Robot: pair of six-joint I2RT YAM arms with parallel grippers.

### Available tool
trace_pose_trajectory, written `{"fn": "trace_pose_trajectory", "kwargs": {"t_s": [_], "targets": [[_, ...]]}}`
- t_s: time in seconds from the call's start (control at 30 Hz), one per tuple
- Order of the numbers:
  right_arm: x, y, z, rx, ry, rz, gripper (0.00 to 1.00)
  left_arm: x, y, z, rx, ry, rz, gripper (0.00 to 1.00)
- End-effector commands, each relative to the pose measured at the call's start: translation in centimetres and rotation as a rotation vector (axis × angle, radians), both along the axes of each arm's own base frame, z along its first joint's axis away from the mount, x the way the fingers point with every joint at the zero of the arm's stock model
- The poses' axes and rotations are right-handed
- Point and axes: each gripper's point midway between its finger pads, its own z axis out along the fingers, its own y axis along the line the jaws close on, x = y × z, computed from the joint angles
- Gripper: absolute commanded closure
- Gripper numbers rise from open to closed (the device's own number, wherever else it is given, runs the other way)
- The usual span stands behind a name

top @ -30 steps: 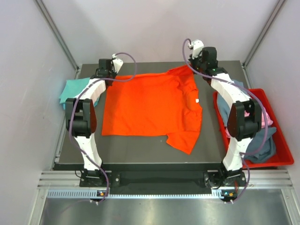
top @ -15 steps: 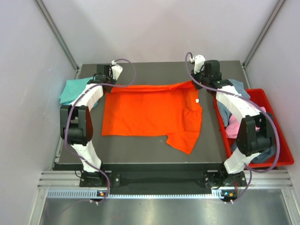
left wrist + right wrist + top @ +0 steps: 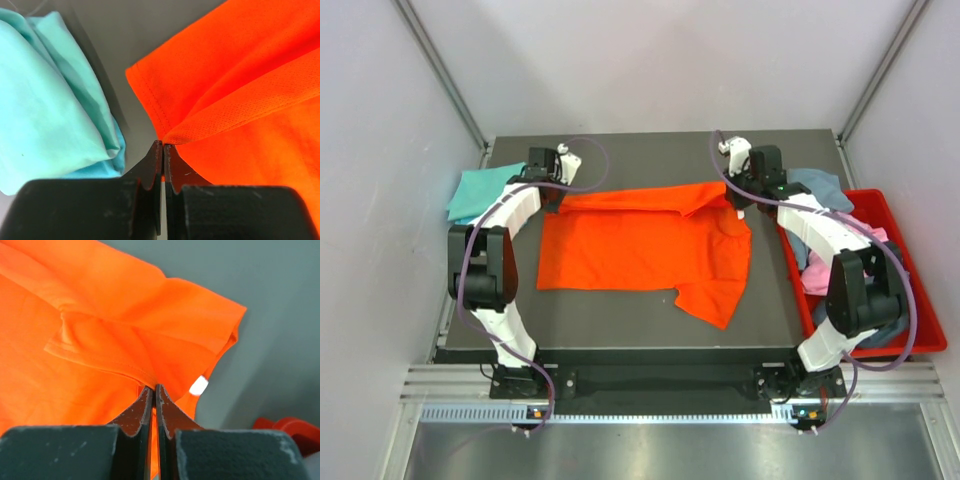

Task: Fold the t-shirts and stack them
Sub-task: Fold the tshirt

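The bright orange t-shirt [image 3: 640, 250] lies spread on the dark table, its far edge lifted and doubled over toward the front. My left gripper [image 3: 558, 197] is shut on the shirt's far left corner; the left wrist view shows the jaws [image 3: 163, 145] pinching the orange hem [image 3: 240, 75]. My right gripper [image 3: 736, 200] is shut on the far right edge near the collar. In the right wrist view its jaws [image 3: 153, 388] clamp orange cloth [image 3: 100, 340] next to the white neck label [image 3: 198, 385]. A folded teal t-shirt [image 3: 475, 192] rests at the table's left edge.
A red plastic bin [image 3: 925, 320] stands at the right and holds grey-blue [image 3: 815, 185] and pink [image 3: 820, 275] shirts. The teal shirt [image 3: 45, 100] lies just left of my left gripper. Grey walls and metal posts close in the back and sides.
Both grippers have drawn the orange shirt's far edge toward the front, so the far strip now lies folded over the body. The shirt covers less of the far table.
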Motion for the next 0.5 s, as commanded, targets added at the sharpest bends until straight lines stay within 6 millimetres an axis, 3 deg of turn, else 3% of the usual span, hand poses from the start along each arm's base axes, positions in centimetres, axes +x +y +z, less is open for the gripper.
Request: {"fn": "trace_pose_trajectory", "kwargs": {"t_s": [0.0,0.23,0.4,0.47], "targets": [[-0.9,0.7,1.6,0.023,-0.043,0.026,1.0,-0.7,0.1,1.5,-0.02,-0.021,0.017,1.0],[-3.1,0.9,-0.4,0.027,0.006,0.057,1.0,-1.9,0.1,0.1,-0.027,0.04,0.036,1.0],[-4.2,0.7,-0.5,0.032,0.024,0.057,1.0,-3.7,0.2,-0.4,-0.034,0.081,0.062,0.84],[-4.6,0.7,-0.1,0.041,0.025,0.055,0.92,-4.3,0.3,-0.4,-0.036,0.088,0.069,0.77]]}}
